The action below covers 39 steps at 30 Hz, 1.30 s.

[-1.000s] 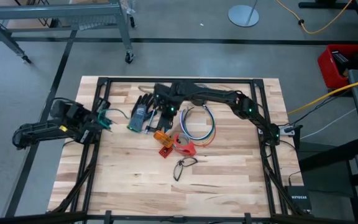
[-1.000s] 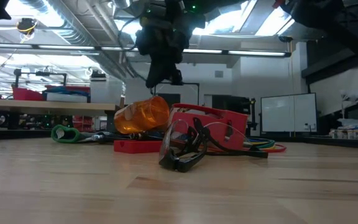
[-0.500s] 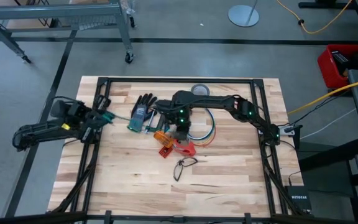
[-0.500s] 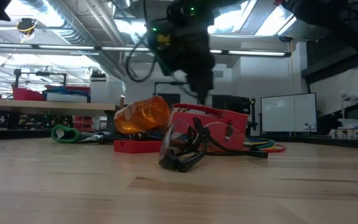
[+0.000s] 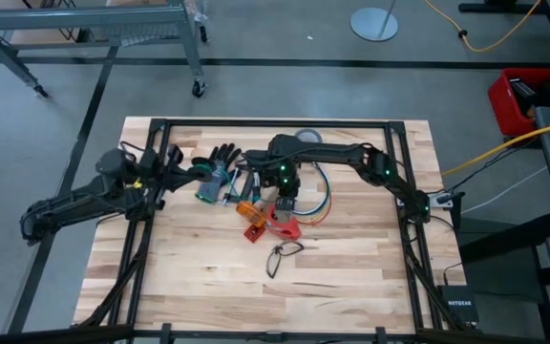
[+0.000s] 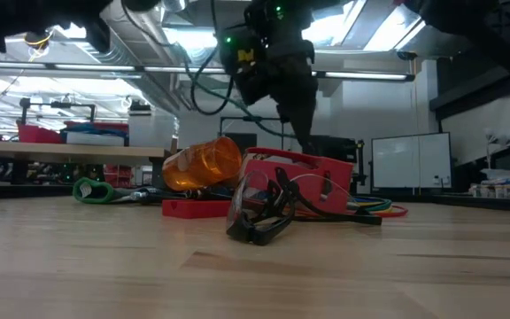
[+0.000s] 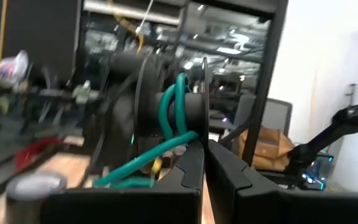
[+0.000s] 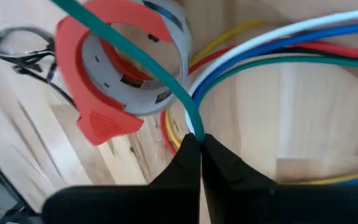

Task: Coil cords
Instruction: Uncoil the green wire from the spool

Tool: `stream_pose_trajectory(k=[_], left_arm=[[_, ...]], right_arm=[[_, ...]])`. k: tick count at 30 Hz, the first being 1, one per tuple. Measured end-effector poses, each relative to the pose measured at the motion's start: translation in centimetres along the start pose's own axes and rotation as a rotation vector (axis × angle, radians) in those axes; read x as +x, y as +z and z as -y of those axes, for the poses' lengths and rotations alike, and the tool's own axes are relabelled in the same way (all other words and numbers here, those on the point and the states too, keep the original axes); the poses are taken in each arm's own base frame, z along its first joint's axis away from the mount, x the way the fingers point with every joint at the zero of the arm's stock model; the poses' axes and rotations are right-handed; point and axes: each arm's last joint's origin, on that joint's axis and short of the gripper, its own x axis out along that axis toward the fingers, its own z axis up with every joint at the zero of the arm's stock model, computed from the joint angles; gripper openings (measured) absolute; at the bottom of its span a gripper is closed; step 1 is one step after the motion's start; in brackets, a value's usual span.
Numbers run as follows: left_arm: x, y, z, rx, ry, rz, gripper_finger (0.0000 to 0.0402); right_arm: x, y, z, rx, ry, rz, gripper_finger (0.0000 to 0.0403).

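Cords [image 5: 310, 194] lie in a loose loop mid-worktop [image 5: 351, 277], just beside the red tape dispenser [image 5: 285, 222]. We see the right pincer [image 8: 199, 138] clamped on a green cord [image 8: 135, 59] above that loop; the left pincer [image 7: 204, 146] grips another green cord [image 7: 173, 112], raised.

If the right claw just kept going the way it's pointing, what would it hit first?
The right claw, shut on a thin green cord, points down at the loop of coloured cords; it would probably meet those, then the wooden table.
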Motion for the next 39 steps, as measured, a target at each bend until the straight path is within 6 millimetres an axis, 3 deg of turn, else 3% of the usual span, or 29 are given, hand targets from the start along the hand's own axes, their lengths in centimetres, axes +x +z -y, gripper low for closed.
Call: stream_pose_trajectory(k=[6,14,25,29,39], left_arm=[[-0.2,-0.7,-0.6,-0.045,0.066,-0.072,0.0],[-0.5,-1.3,-1.2,-0.076,0.126,-0.125,0.0],[-0.8,-2.5,-1.5,-0.143,0.175,-0.23,0.0],[-0.7,-2.9,-1.5,-0.216,0.144,-0.279,0.0],[0.4,-3.9,-0.4,-0.446,-0.181,-0.438,0.0]], right_arm=[[-3.2,-1.5,0.9,0.021,-0.032,0.082,0.0002],[-9.2,-5.3,2.1,0.067,-0.051,0.247,0.0002],[-16.3,-12.4,0.4,0.058,-0.144,0.475,0.0002],[-17.0,-13.4,0.2,0.07,-0.214,0.501,0.0003],[-17.3,-12.6,2.0,0.198,-0.458,0.536,0.0003]])
